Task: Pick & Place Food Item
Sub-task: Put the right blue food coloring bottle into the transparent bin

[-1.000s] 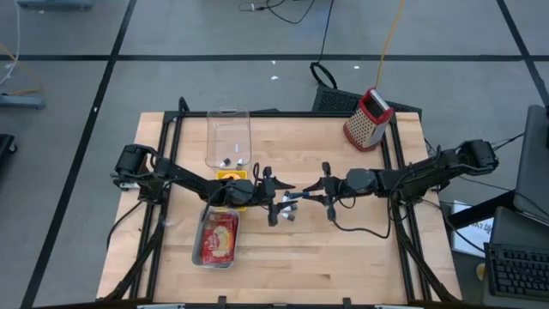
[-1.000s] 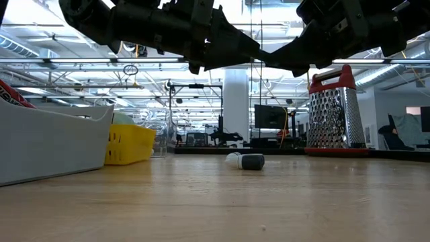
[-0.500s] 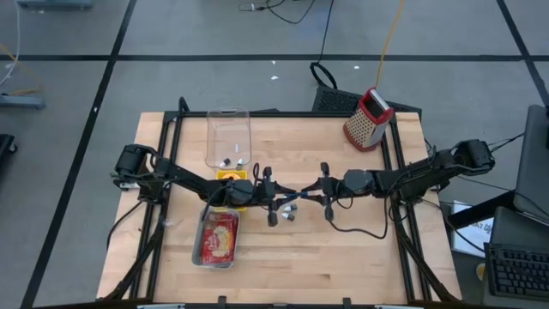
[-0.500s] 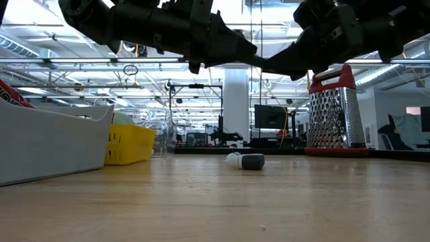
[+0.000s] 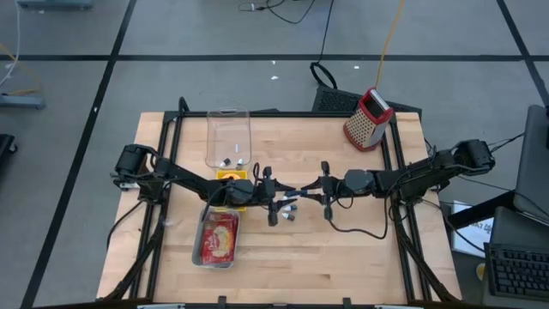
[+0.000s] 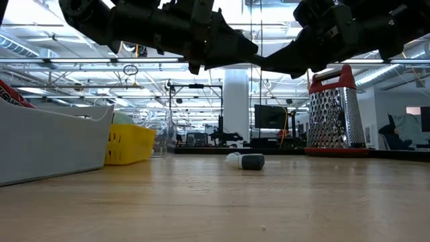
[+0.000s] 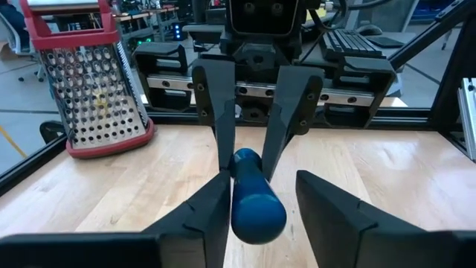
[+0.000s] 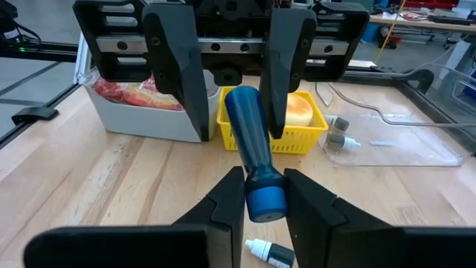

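A blue bottle (image 7: 256,205) with a darker cap hangs in the air over the table's middle, between my two grippers. My right gripper (image 8: 262,179) comes from the table's right and is shut on it. My left gripper (image 7: 262,182) faces it from the left, open, with its fingers on either side of the bottle's other end (image 8: 242,100); whether one finger touches it I cannot tell. In the high view the bottle (image 5: 296,198) shows small between the left gripper (image 5: 276,199) and the right gripper (image 5: 319,190). The arms hide it in the low view. My right gripper pinches the bottle's capped end (image 8: 265,202) between its two fingers (image 8: 232,195). The fingers come level from the table's right and lie along the bottle. The bottle is lifted clear and points about level toward my left gripper.
A small white-and-dark dropper bottle (image 6: 245,161) lies on the wood below the grippers. A yellow basket (image 8: 277,141) holding a bun and a white tray (image 5: 219,239) of red packaged food sit left of centre. A clear container (image 5: 227,137) and a red-topped grater (image 5: 369,118) stand near the far edge.
My right gripper has moved a little toward the table's left, closer to my left gripper. The left arm has kept still.
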Controlling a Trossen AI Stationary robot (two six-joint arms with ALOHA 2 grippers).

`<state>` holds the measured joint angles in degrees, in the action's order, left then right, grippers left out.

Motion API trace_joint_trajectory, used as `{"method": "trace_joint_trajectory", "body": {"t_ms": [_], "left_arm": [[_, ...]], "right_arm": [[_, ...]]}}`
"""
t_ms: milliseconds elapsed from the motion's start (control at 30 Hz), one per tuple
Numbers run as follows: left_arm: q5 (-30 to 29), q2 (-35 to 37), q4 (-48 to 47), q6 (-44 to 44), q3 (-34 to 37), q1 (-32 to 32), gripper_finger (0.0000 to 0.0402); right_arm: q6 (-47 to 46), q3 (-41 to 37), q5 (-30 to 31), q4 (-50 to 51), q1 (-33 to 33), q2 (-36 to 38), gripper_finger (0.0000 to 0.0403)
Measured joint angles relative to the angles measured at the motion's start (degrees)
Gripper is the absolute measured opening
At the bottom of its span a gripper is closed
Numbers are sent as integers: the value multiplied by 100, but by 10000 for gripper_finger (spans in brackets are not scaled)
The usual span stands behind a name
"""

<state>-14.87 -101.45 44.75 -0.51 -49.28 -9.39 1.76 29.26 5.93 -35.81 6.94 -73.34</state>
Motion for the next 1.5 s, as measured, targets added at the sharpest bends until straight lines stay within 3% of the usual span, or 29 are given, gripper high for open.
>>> {"method": "trace_joint_trajectory", "body": {"t_ms": [267,600,733,933,1100,1233,1500], "left_arm": [[-1,0,-17,23,0,0,158],[-16,0,-121,88,0,0,67],[-24,0,-106,190,2,0,60],[-228,238,-211,424,9,-7,79],[-335,785,-680,533,54,51,59],[-322,1248,-739,356,511,164,59],[-546,2292,758,299,1996,366,58]], "right_arm": [[0,0,-1,4,0,0,66],[-4,0,-20,9,0,0,67],[-22,0,-146,36,0,4,68],[-284,13,-138,211,-2,137,105],[-286,-7,-168,863,2,598,142],[-299,-9,-164,1384,2,1086,157],[-409,-375,-155,1346,2,1749,155]]}}
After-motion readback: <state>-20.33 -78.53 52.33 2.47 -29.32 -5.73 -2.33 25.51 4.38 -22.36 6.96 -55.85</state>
